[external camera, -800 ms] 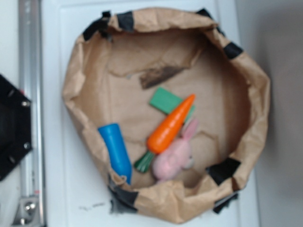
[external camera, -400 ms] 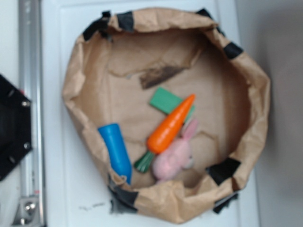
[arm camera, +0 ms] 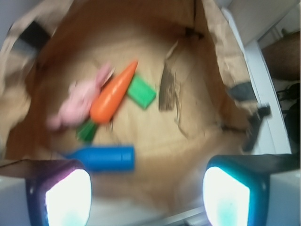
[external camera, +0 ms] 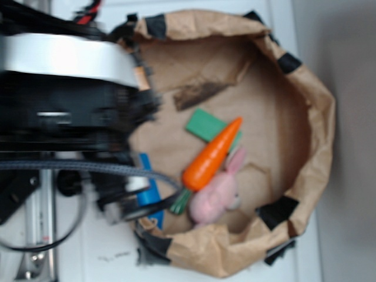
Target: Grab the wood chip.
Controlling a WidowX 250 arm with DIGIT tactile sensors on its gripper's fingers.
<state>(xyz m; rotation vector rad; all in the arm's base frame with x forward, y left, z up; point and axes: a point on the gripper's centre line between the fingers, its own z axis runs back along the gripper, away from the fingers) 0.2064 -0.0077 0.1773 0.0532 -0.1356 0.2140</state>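
- My big black and silver arm (external camera: 70,111) leans in over the left side of the brown paper bag (external camera: 311,106) in the outside view. It is blurry.
- My pincer (arm camera: 146,197) hangs above the near edge of the bag, looking down. Its two fingers (arm camera: 63,195) stand wide apart with nothing between them.
- The dark, flat wood chip (external camera: 200,94) lies on the bag's floor, apart from my pincer. It is just beside the green block.
- I count one wood chip, one orange toy carrot with a green top (external camera: 208,160), one flat green block (external camera: 205,124), one pink toy bunny (external camera: 216,194) and one blue tube (arm camera: 103,158).
- The carrot lies across one corner of the green block and touches the bunny.
- In the outside view my arm hides most of the blue tube and the bag's left wall.
- Black tape patches (external camera: 276,211) sit on the bag's rim; some are covered, so I cannot count them.
- The wrist view is blurry, and my fingertips are cut off at the bottom.
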